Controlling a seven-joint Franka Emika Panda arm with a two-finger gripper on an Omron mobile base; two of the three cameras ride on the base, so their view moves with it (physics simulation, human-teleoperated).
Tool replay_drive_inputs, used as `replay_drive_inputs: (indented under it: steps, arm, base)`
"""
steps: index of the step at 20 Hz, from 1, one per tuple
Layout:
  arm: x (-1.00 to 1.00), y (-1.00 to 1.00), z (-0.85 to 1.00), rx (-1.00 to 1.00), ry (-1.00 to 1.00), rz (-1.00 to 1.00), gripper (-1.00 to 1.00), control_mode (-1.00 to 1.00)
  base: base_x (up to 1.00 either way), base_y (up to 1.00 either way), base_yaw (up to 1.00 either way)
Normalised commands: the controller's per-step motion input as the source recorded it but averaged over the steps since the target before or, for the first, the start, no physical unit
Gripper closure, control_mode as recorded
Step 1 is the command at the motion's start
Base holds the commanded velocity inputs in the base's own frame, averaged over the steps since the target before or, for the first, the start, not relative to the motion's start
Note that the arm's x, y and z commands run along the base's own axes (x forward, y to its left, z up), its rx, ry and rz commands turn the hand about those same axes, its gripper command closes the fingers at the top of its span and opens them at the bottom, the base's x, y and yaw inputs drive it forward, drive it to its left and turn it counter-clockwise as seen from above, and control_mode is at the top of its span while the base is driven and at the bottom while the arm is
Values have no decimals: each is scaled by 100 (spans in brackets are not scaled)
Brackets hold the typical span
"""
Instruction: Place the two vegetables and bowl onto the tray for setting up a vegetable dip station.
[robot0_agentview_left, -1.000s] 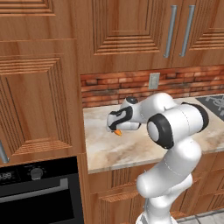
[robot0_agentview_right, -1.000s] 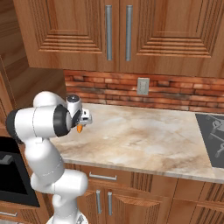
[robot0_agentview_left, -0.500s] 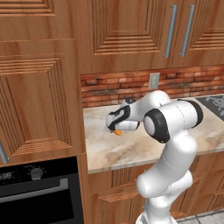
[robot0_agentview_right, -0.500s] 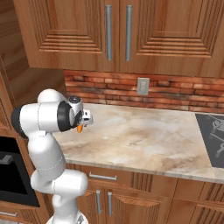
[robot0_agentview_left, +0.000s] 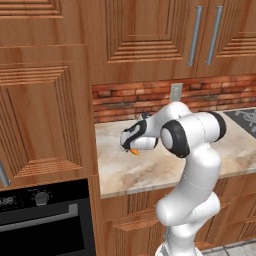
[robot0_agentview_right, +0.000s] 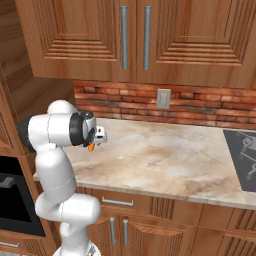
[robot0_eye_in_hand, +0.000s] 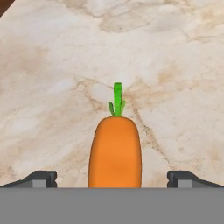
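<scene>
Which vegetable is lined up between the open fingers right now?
The carrot: orange with a green top, lying on the marble counter midway between the gripper's spread fingertips, untouched.

Carrot (robot0_eye_in_hand: 114, 151) lies on the table (robot0_eye_in_hand: 52, 78) between the claw (robot0_eye_in_hand: 112, 178) tips, top pointing away from it.

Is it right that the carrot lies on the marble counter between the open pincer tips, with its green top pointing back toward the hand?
Not quite. In the hand view the carrot does lie on the marble counter between the tips of the open pincer, but its green top points away from the hand, toward the far side of the counter, with the orange body nearer the camera.
</scene>
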Motion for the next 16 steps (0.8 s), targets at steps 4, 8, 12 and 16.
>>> replay_drive_inputs:
  steps: [4, 8, 12, 16]
  arm:
    - [2, 0, -13, 0, 0, 0, -100, -100]
    - [0, 0, -20, 0, 6, 0, 100, -100]
    - [0, 0, -19, 0, 8, 0, 100, -100]
    - [-2, -3, -3, 0, 1, 2, 100, -100]
  base:
    - [0, 0, 0]
    - [0, 0, 0]
    - [0, 0, 0]
    - [0, 0, 0]
